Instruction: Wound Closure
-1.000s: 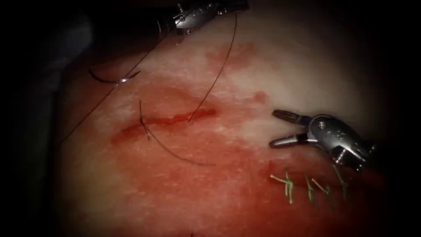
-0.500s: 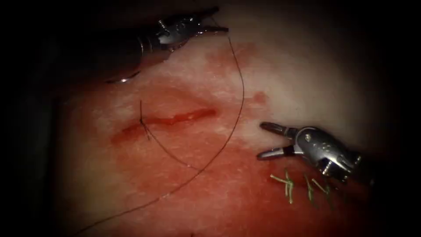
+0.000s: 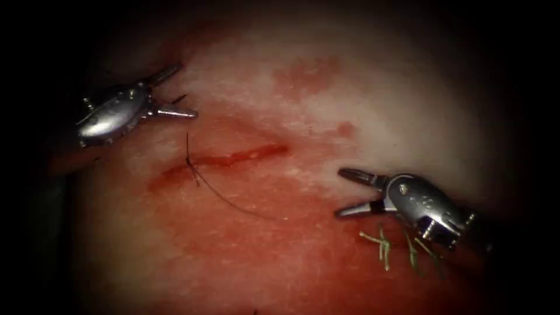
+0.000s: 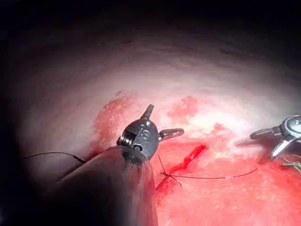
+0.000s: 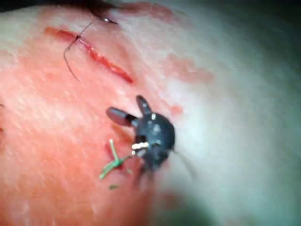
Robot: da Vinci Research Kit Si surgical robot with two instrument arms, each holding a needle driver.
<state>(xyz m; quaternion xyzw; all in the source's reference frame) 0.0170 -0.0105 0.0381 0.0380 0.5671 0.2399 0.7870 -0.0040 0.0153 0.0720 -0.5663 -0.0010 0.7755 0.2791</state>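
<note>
Endoscope view is showing both tools gaping wide and holding nothing, left tool point(image 3: 169, 93) above-left of the cut point(image 3: 233, 158), right tool point(image 3: 347, 192) to its right, one thread point(image 3: 192, 166) stitch sitting tied at the cut's left end, the rest lying unclosed, needle unlocated.

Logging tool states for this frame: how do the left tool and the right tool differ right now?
The left tool sits left of the cut, near its upper left end; the right tool sits to the cut's right, beside the green thread ends. The left tool's tips point right, while the right tool's point left. Both have open jaws and hold nothing. A dark thread trails from the cut, touched by neither.
</note>
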